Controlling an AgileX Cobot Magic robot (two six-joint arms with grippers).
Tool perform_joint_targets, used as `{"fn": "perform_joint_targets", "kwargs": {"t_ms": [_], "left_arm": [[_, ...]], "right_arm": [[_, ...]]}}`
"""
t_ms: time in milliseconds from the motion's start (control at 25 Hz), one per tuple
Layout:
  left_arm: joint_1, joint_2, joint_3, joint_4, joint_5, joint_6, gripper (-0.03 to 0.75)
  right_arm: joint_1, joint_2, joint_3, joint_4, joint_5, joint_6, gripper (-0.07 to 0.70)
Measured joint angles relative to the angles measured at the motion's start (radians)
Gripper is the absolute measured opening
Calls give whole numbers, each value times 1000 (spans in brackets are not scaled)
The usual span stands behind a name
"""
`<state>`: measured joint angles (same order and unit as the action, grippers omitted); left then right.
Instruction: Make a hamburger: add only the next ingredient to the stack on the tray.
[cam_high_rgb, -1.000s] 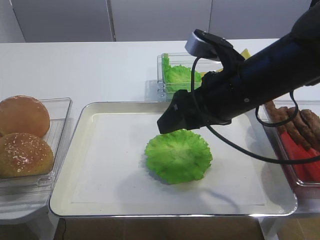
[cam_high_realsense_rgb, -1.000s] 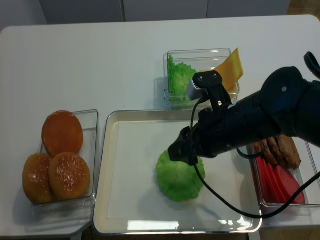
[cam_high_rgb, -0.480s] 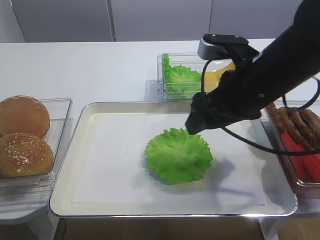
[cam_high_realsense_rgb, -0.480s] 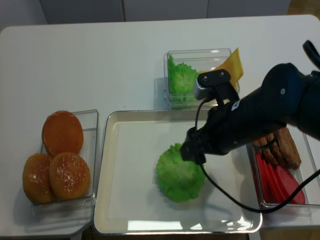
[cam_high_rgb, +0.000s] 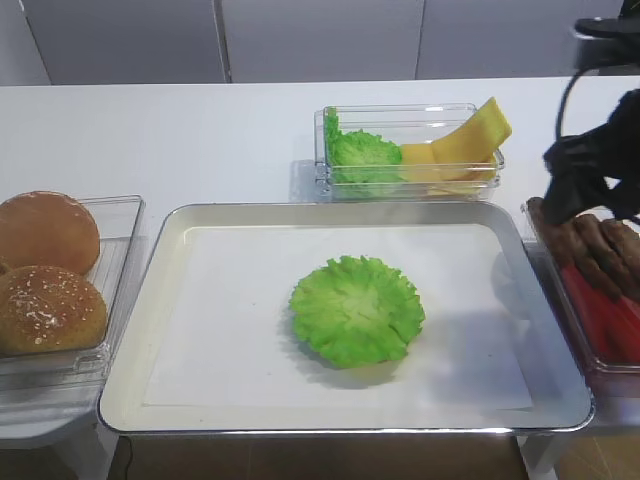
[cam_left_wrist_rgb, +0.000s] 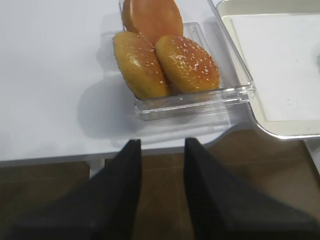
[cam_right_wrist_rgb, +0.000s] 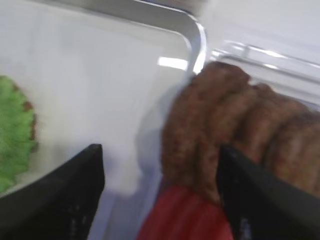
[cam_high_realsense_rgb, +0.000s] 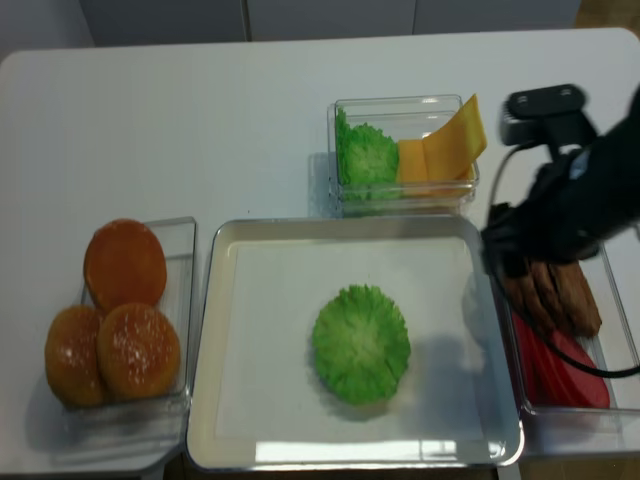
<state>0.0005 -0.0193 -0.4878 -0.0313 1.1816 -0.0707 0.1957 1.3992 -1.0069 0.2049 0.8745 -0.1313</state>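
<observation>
Lettuce leaf (cam_high_rgb: 357, 310) lies flat near the middle of the tray (cam_high_rgb: 160, 260), on its white liner.
My right end effector (cam_right_wrist_rgb: 160, 195) hangs released above the brown patties (cam_right_wrist_rgb: 240, 125) beside the tray, grasping nothing; my left end effector (cam_left_wrist_rgb: 159, 192) looks nearly clenched, off the bench edge.

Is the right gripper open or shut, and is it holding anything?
Open and empty: the right gripper shows two dark fingers wide apart above the brown patties, with nothing between them.
</observation>
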Motion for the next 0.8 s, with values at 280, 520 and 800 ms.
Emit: {"fn": "perform_joint_targets", "kwargs": {"t_ms": [280,520,800], "left_arm": [[0,0,0,0,0,0,216],[0,0,0,0,0,0,218],[0,0,0,0,0,0,216]], "right_arm": [[-115,-185,82,-20,55,12,505],[-118,-420,207,-63,133,97,503],[-118,-721,363,-69,181,143,503]]}}
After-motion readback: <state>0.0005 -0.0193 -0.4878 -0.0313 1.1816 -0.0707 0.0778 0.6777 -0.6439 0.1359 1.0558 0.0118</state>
